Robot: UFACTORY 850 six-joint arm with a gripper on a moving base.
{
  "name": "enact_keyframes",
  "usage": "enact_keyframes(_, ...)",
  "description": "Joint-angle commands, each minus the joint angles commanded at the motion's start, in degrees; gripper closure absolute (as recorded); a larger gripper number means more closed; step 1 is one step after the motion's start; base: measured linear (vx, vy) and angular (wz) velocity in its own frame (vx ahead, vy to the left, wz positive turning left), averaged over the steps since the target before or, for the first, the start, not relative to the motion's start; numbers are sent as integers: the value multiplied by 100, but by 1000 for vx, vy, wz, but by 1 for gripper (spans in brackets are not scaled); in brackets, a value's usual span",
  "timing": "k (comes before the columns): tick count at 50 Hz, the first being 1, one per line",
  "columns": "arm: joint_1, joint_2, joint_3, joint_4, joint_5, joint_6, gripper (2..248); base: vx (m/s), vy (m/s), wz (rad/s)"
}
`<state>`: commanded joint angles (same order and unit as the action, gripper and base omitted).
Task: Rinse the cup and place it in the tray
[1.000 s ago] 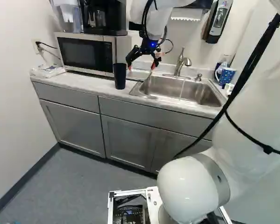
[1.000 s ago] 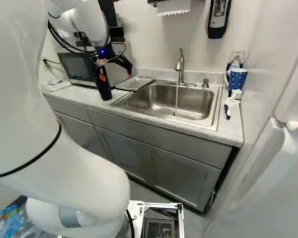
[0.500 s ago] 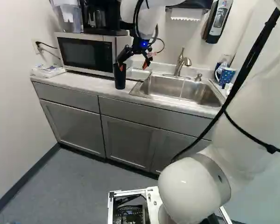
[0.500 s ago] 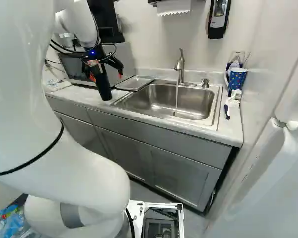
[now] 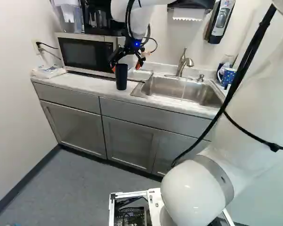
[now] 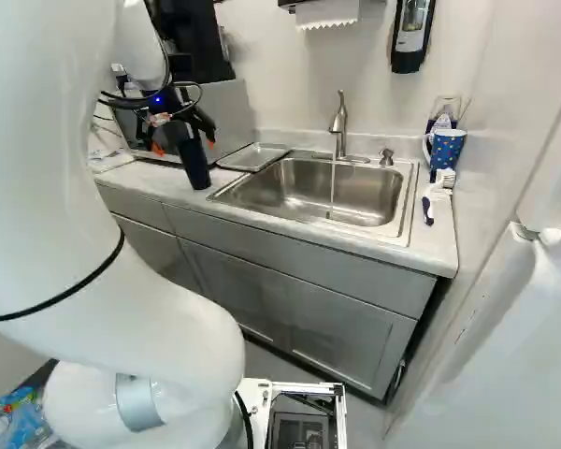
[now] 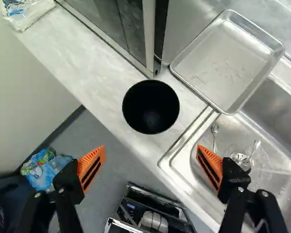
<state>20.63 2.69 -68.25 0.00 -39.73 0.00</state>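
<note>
Cup (image 5: 121, 81) upright on the counter (image 5: 92, 83), ahead of the open gripper (image 5: 126, 67), 2 fingers (image 7: 91, 168) apart

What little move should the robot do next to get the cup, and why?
Probably ease the open jaws toward the cup before closing them. It stands upright on the counter, ahead of the jaws and about midway across their gap, and neither side touches it.

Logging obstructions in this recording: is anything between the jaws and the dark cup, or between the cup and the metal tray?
Nothing visible stands between the open jaws and the cup, or between cup and tray; the microwave sits beside that second gap, not in it.
</note>
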Motion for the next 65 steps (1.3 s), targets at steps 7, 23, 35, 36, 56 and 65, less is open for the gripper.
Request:
enact_keyframes(7,116,-117,-115,0,0,0,3,0,0,0)
enact_keyframes(23,121,-122,-120,0,0,0,3,0,0,0)
enact_keyframes(35,121,-122,-120,0,0,0,3,0,0,0)
enact_keyframes(36,121,-124,-119,0,0,0,3,0,0,0)
enact_keyframes(56,121,-310,-54,1,26,0,3,0,0,0)
enact_keyframes(65,121,-415,-26,40,208,0,3,0,0,0)
